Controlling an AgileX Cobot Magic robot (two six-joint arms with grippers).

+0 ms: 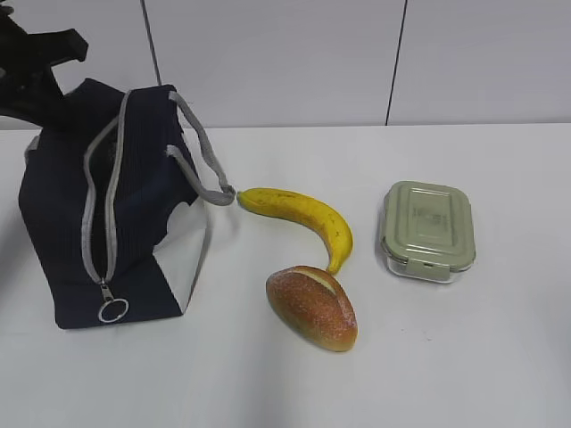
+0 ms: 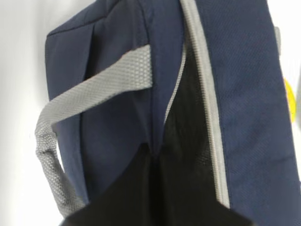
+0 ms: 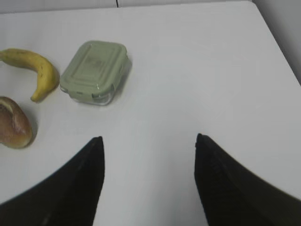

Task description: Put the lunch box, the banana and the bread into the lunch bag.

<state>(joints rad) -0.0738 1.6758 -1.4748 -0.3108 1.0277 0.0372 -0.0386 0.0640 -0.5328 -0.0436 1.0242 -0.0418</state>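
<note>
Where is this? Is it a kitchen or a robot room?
Probably a robot test room, not a kitchen. A bare white table stands against plain white wall panels, and only a lunch bag, banana, bread and lunch box are set out.

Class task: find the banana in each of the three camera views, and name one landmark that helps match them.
Exterior view: banana at centre, right of the lunch bag.
Left wrist view: only a yellow sliver at the right edge.
Right wrist view: upper left.
Shared landmark: lunch box beside it.

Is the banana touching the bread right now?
Cannot tell. In the exterior view the banana tip meets the bread outline, possibly just overlapping; the right wrist view suggests a gap.
</note>
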